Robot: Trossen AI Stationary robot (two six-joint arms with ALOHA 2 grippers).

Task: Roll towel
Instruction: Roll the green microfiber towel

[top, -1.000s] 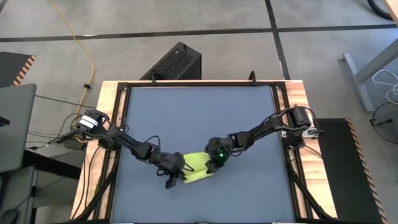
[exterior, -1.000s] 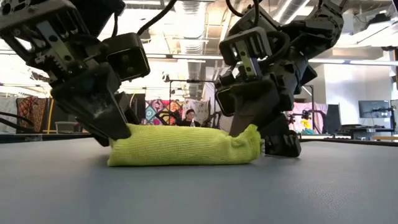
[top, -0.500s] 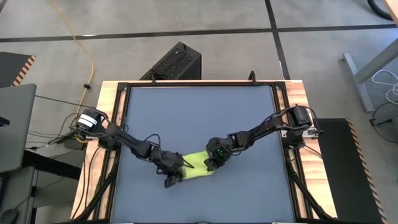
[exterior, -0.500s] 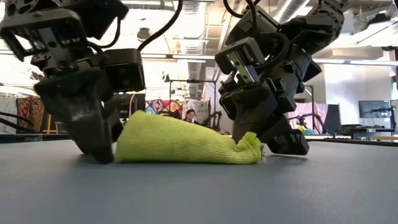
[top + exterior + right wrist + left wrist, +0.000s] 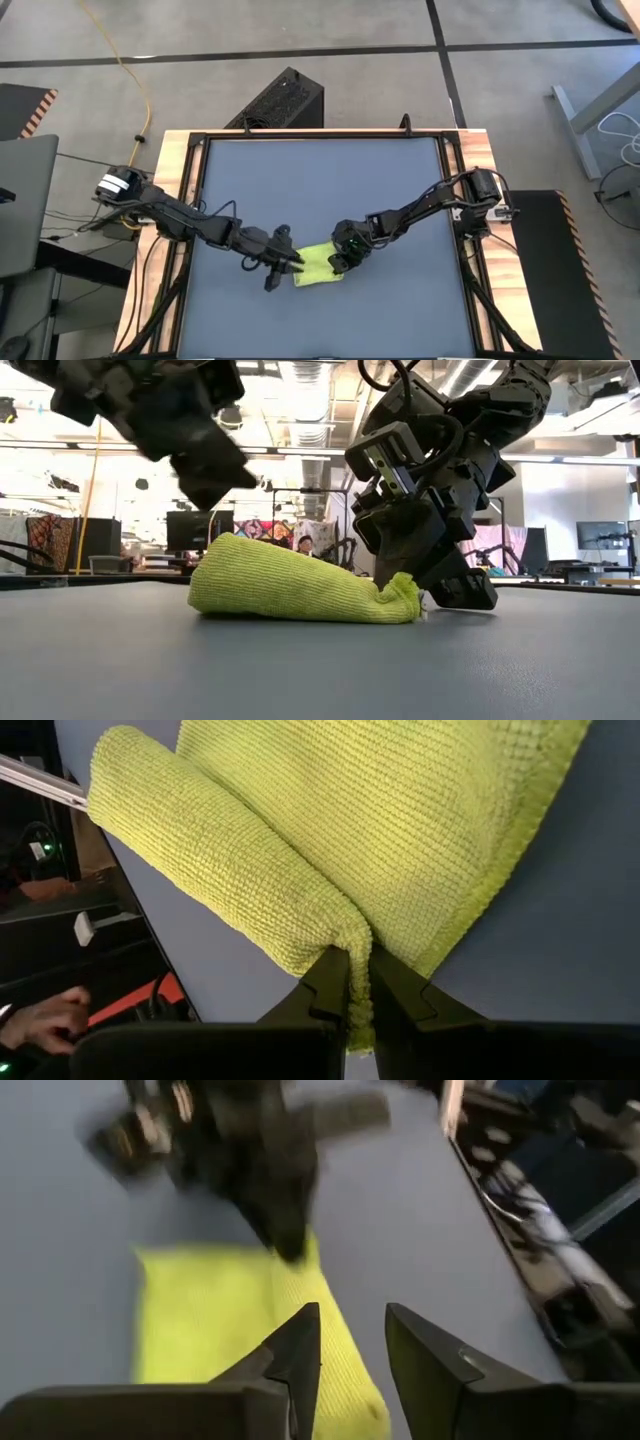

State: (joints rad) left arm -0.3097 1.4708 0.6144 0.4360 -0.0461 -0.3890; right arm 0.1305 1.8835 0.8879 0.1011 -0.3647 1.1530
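The lime towel (image 5: 318,266) lies partly rolled on the dark table (image 5: 320,180), near its middle. One side is a roll (image 5: 215,870) and the other a flat flap (image 5: 420,830). In the low view the towel (image 5: 290,588) rests along its underside, thick at its left end and tapering to the right. My right gripper (image 5: 358,968) is shut on its right end. My left gripper (image 5: 350,1325) hangs open above the towel's left end (image 5: 215,555), clear of it, with nothing between its fingers. My right gripper pinches the end of the rolled part (image 5: 352,942) between its two fingers, at the towel's right end (image 5: 400,595). The fingers slant down from the table's right side. The pinched end bunches into a small tuft, and the rest of the towel lies on the table.
The table's far half is bare. A black frame (image 5: 180,200) runs round the table. A black box (image 5: 283,100) stands on the floor beyond the far edge. A person (image 5: 304,546) sits far off in the room, and a hand (image 5: 45,1015) shows beyond the table.
My left gripper has opened, let go of the towel's left end, and risen well clear of it. That end has loosened and swelled taller, so the towel now tapers toward the right end, which stayed pinched.
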